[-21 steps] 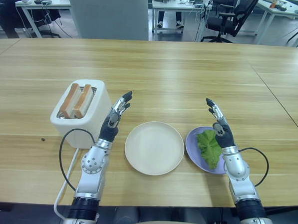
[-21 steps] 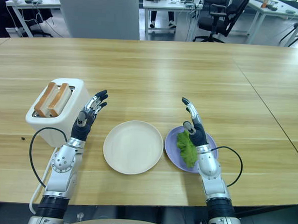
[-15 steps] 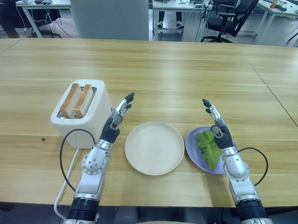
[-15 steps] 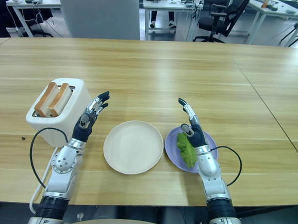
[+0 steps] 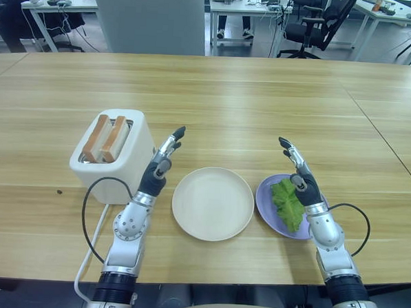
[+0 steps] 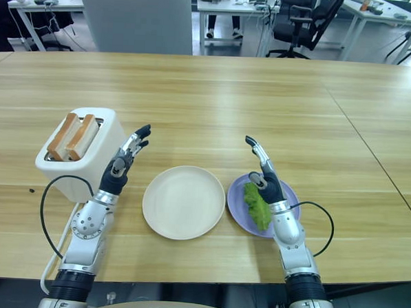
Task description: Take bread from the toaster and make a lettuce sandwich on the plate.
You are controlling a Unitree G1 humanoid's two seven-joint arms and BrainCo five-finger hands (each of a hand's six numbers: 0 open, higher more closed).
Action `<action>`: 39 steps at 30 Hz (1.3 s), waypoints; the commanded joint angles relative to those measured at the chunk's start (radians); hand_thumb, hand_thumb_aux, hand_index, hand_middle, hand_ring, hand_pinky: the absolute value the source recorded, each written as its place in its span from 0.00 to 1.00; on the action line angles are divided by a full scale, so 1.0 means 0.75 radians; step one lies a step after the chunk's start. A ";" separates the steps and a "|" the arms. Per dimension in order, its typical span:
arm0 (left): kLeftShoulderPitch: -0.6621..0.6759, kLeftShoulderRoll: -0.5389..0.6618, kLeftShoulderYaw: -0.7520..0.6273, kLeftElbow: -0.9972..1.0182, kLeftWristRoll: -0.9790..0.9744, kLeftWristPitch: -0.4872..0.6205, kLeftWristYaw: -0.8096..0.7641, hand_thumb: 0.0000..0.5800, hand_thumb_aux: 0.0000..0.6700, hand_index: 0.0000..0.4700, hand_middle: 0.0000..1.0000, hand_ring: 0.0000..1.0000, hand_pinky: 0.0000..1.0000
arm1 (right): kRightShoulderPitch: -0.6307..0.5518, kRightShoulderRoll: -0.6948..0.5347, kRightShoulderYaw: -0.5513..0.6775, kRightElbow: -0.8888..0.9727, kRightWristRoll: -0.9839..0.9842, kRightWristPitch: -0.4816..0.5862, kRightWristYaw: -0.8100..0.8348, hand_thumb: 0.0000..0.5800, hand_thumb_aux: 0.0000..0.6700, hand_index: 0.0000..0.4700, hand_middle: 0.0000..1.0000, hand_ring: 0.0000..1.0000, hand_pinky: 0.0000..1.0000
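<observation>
Wooden counter [image 5: 229, 93] with a white toaster [image 5: 118, 167] at left, two bread slices [image 5: 106, 138] upright in its slots. Left hand [image 5: 160, 164], fingers extended and holding nothing, between the toaster and the central cream plate [image 5: 212, 203]. Right hand [image 5: 299, 174], likewise extended, over the purple plate [image 5: 264, 197] bearing the lettuce [image 5: 286, 202].

Matt cream plate [image 5: 212, 203] on smooth wood-grain table [image 5: 263, 102].

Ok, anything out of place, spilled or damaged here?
Nothing serious. Both bread slices sit in the toaster, the cream plate is bare, the lettuce lies on the purple plate. One small dark speck marks the table left of the toaster.
</observation>
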 commanded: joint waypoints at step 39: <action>-0.423 1.041 -0.141 0.350 1.210 0.917 -0.338 0.00 0.00 0.00 0.00 0.00 0.00 | 0.064 -0.009 -0.003 -0.053 -0.024 0.022 -0.037 0.00 0.00 0.00 0.00 0.00 0.00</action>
